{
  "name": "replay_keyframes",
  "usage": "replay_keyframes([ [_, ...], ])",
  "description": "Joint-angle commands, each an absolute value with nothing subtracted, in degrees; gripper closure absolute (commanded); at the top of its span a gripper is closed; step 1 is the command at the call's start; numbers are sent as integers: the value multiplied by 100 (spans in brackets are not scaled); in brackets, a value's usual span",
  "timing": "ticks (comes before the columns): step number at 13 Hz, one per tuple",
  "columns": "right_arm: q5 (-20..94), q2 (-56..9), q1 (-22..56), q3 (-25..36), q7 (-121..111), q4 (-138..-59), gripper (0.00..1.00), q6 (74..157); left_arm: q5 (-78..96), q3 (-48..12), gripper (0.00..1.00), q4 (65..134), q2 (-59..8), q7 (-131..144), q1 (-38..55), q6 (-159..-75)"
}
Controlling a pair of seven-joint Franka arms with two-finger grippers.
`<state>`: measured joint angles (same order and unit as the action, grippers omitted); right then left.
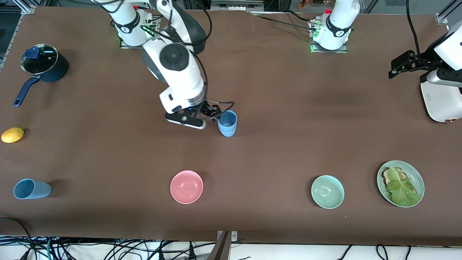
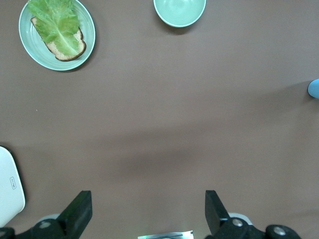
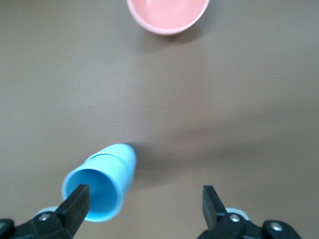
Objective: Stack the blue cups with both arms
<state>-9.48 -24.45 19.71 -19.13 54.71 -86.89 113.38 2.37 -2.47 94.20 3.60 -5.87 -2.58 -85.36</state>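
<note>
- Brown table (image 1: 274,119) fills your view, with a pink bowl (image 1: 186,186) and a green bowl (image 1: 327,191) nearer the camera.
- Your two nested blue cups (image 1: 227,123) stand upright mid-table.
- Your right gripper (image 3: 144,209) is spread wide, both fingers well above the cups, holding nothing.
- Another blue cup (image 1: 31,189) lies tipped toward the right arm's end.
- Your left gripper (image 2: 148,214) waits wide open over bare table.

Desk (image 1: 274,119) plain dark brown. Stacked cups (image 1: 227,123) light blue; lone cup (image 1: 31,189) lying on its side a duller blue. One bowl (image 1: 186,186) pink, another bowl (image 1: 327,191) pale green. Plate (image 1: 418,180) pale green, with green lettuce (image 1: 403,187) on browned toast (image 1: 389,174). Lemon (image 1: 12,134) yellow. Pot (image 1: 50,66) dark navy. Arms (image 1: 180,72) white with dark grey caps; hands black.
</note>
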Motion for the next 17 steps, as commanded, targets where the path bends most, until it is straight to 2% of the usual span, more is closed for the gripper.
replay_keyframes([
  [1,-923,-1848,1969,-1452,4531,-8771,0,10751,369,-246,0,9360,352,-721,-299,-8473],
  [6,-98,-1117,1969,-38,1904,-8798,0,9705,360,-255,0,9360,352,-712,-299,-8473],
  [8,384,-897,1960,525,822,-8876,0,9519,360,-246,0,9360,352,-694,-299,-8473],
  [13,448,138,670,536,-17,-9939,0,9484,334,-246,0,9360,325,-712,-299,-8473],
  [15,117,429,510,545,-18,-9862,0,9047,325,-246,0,9360,325,-712,-299,-8473],
  [17,-264,440,484,545,-26,-9721,0,8808,325,-246,0,9352,325,-712,-299,-8473],
])
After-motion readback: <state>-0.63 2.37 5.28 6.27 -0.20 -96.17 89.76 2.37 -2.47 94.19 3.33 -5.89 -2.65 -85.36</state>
